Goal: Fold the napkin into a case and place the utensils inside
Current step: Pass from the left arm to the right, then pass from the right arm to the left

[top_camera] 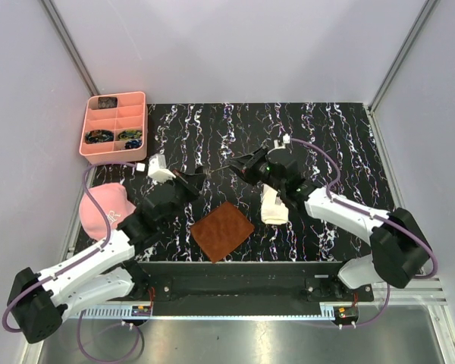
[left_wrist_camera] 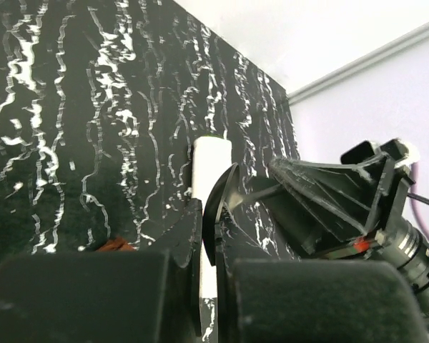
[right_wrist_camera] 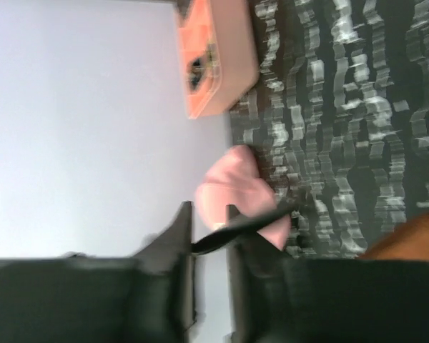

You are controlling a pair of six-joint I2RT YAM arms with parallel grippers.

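Currently both arms are reaching in over the middle of the black, white-veined marble-pattern table top (top_camera: 349, 129), their tips almost meeting.

Left gripper (top_camera: 199, 180): it is pointing right and slightly far. Its fingers are sitting closed. In the left wrist view a small dark round-bowled spoon (left_wrist_camera: 227, 204) is standing edge-on out of the slit between them, so I am reading it as pinched there.

Right gripper (top_camera: 236, 165): it is pointing left, facing the left gripper and just beside it. In the right wrist view its jaws are standing at a narrow gap, and a slim dark piece (right_wrist_camera: 250, 227) is crossing that gap. That view is blurring, so I cannot tell whether the pads are pressing on the piece, nor whether it belongs to the spoon.

The narrow cream-white folded cloth case (top_camera: 274, 206) is lying flat on the table top with its long side running near to far. It is sitting just right of the brown textured square mat (top_camera: 222, 231) and is partly hiding under the right arm. In the left wrist view one end of it is showing beyond the left fingers.

A pink plastic compartment tray (top_camera: 140, 125) is sitting at the far left corner, with small items in some cells. A pink soft cloth heap (top_camera: 102, 208) is lying at the left edge, on the near side of the tray.
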